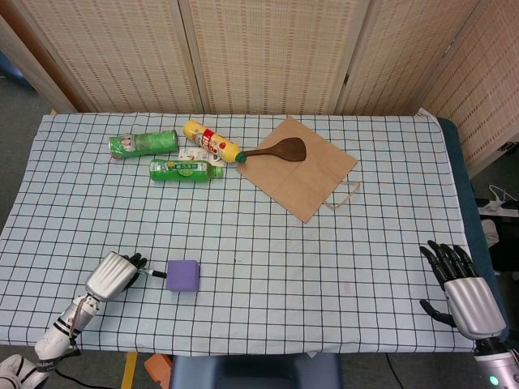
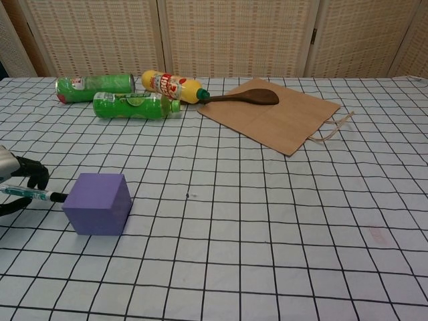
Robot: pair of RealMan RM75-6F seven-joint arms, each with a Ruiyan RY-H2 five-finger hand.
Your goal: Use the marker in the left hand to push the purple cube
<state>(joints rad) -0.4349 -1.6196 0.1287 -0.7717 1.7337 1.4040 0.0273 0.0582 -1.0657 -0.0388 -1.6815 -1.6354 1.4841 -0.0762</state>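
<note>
Tabletop (checked cloth): paper bag far side, wooden spoon on it, bottles beside. Purple cube near front-left, path unobstructed. Left hand grips marker, tip touching cube. Right hand spread, empty.

We see the purple cube near the table's front left, the left hand just left of it. Far behind lie three bottles; right of them a wooden spoon rests on a brown paper bag.
</note>
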